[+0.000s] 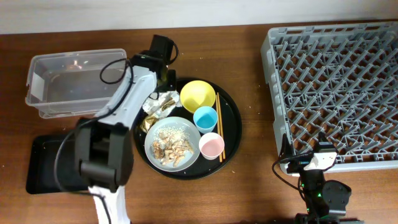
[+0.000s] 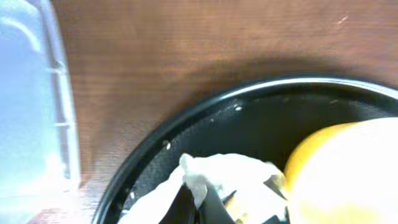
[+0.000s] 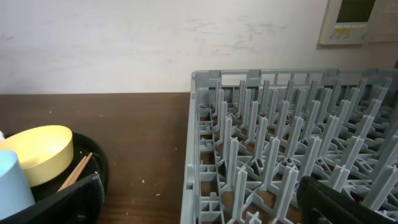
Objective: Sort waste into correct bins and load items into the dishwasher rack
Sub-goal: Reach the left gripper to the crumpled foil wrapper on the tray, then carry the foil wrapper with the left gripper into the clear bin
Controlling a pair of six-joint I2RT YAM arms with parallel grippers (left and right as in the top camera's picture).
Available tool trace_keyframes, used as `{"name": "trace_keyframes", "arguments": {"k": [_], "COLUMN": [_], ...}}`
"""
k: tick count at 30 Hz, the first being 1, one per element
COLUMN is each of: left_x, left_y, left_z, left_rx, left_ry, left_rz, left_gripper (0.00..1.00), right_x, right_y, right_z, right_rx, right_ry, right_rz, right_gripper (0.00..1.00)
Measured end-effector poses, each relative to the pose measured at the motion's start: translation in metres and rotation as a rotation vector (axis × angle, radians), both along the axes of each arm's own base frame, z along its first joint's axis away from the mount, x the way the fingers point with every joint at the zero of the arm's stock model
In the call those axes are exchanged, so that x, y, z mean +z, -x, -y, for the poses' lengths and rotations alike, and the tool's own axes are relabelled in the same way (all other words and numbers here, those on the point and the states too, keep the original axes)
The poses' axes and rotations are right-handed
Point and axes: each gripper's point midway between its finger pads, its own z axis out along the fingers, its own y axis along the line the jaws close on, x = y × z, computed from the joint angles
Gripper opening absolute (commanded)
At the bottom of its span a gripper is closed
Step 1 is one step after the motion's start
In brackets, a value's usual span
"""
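Well, the dishwasher rack (image 1: 336, 87), biggest thing on the surface (image 1: 249, 62), stands bare at the right, so I judge that no loading is done. Left of it the round black tray (image 1: 233, 134) carries every dish. Further left are the bins, the clear box (image 1: 68, 84) and the flat black tray (image 1: 43, 162); I see nothing in either. The grey plate (image 1: 186, 132) holds the food scraps (image 1: 169, 148), with the yellow bowl (image 1: 198, 96), blue cup (image 1: 204, 118), pink cup (image 1: 211, 146) and chopsticks (image 1: 219, 134) beside it. My left jaws are pinching the white wrapper (image 2: 224, 177) at the tray's left edge, beside the bowl, the gold wrapper (image 1: 148, 122) nearby. My right jaws stand spread and empty by the rack's near rim. Nearly everything is left to do
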Motion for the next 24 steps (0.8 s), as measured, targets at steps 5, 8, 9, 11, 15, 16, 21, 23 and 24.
{"name": "trace_keyframes", "arguments": {"k": [5, 8, 9, 11, 15, 16, 21, 23, 24], "left_x": [0.105, 0.168, 0.181, 0.202, 0.235, 0.242, 0.204, 0.179, 0.177], "left_y": [0.013, 0.025, 0.028, 0.026, 0.024, 0.020, 0.012, 0.005, -0.004], "left_z": [-0.003, -0.007, -0.011, -0.035, -0.118, -0.150, -0.246, -0.260, -0.262], "left_rx": [-0.001, -0.002, 0.008, 0.087, 0.398, 0.514, 0.782, 0.805, 0.809], "left_ry": [0.056, 0.097, 0.091, 0.002, -0.073, -0.054, -0.108, -0.128, -0.123], "left_rz": [0.181, 0.317, 0.351, 0.435, 0.562, 0.606, 0.566, 0.518, 0.538], "left_gripper": [0.01, 0.01, 0.01, 0.01, 0.01, 0.01, 0.01, 0.01, 0.39], "right_x": [0.000, 0.000, 0.000, 0.000, 0.000, 0.000, 0.000, 0.000, 0.000], "right_y": [0.000, 0.000, 0.000, 0.000, 0.000, 0.000, 0.000, 0.000, 0.000], "right_z": [0.000, 0.000, 0.000, 0.000, 0.000, 0.000, 0.000, 0.000, 0.000], "right_rx": [0.000, 0.000, 0.000, 0.000, 0.000, 0.000, 0.000, 0.000, 0.000], "right_ry": [0.000, 0.000, 0.000, 0.000, 0.000, 0.000, 0.000, 0.000, 0.000], "right_rz": [0.000, 0.000, 0.000, 0.000, 0.000, 0.000, 0.000, 0.000, 0.000], "right_gripper": [0.98, 0.98, 0.98, 0.98, 0.98, 0.98, 0.98, 0.98, 0.98]}}
